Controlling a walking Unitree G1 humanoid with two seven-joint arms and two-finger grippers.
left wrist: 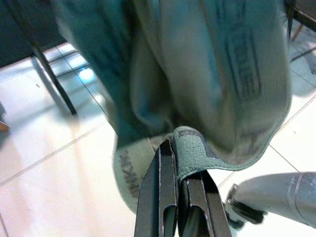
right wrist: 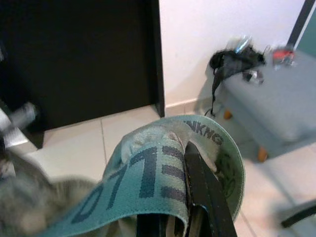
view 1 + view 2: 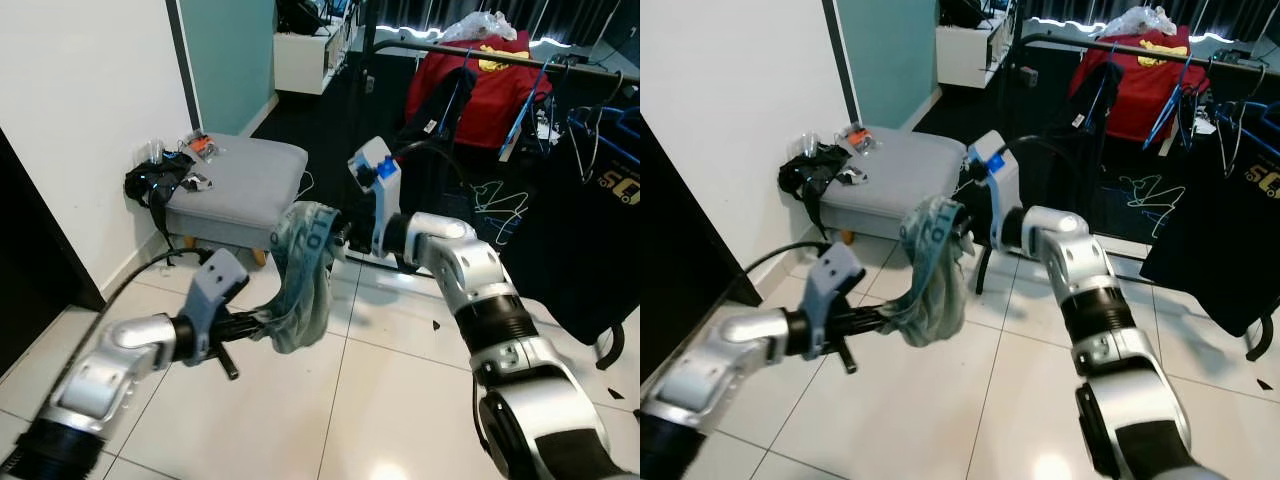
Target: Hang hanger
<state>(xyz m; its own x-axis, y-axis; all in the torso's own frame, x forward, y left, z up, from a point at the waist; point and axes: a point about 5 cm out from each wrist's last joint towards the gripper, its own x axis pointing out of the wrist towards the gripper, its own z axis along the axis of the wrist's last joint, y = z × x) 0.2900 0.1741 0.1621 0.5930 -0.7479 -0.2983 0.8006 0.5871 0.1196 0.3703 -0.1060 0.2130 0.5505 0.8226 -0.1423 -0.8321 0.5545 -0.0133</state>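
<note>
Both grippers, left gripper point(image 3: 262, 325) and right gripper point(image 3: 335, 237), clamp the green garment point(image 3: 301, 275), hanging vertically.

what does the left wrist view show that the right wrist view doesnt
Left wrist view: the left gripper pinching a fold of the grey-green waistband, pale floor tiles below, a dark thin stand leg, and part of a silver arm at the edge.

Right wrist view: the right gripper clamped on the printed waistband, a black cabinet against the white wall, and the grey ottoman with a black strap and small clutter on it.

Both: the same grey-green garment with lettering on its elastic band, held slack close to the lens, over tiled floor.
</note>
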